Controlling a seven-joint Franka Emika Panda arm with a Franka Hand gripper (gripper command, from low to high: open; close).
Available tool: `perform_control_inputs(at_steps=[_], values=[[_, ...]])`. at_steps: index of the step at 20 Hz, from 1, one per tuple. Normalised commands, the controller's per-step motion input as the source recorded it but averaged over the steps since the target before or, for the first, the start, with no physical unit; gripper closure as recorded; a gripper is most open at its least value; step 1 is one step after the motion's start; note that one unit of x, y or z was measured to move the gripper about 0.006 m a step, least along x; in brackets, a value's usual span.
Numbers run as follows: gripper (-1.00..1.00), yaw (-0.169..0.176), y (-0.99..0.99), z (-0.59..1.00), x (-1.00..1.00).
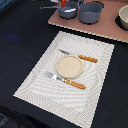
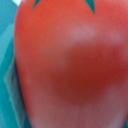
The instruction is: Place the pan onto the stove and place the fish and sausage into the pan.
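Exterior view. A dark table (image 1: pixel 20 45) carries all items. The striped off-white placemat (image 1: pixel 95 95) lies across its middle, turned at an angle. The stove (image 1: pixel 107 27), a pinkish-brown board, occupies the far edge toward the exterior view's right. On it stand a deep grey pot (image 1: pixel 91 12) and, just beside it on the exterior view's left, the pan (image 1: pixel 68 10), its thin handle (image 1: pixel 48 7) pointing to the exterior view's left; something pale lies inside the pan, too small to identify. A cream bowl (image 1: pixel 123 19) is cut off at the frame edge, at the stove's right end. A round beige plate (image 1: pixel 68 66) sits at the placemat's centre, between a wooden-handled knife (image 1: pixel 80 56) on the far side and a wooden-handled fork (image 1: pixel 65 80) on the near side. A red shape touches the frame's top edge above the pan; what it is cannot be told.

Wrist view. An object (image 2: pixel 70 65), glossy red and blurred, fills nearly the whole frame, with teal surfaces at the margins. The gripper is not visible; its state cannot be told.
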Motion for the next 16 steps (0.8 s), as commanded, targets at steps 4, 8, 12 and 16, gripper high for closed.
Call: perform_control_inputs(at_steps=[4,8,12,16], values=[[1.00,-0.061,0.54,-0.02,0.31],[1.00,-0.051,0.48,-0.09,0.28],[1.00,-0.049,0.47,-0.06,0.24],[-1.00,-0.046,0.44,-0.01,0.20]])
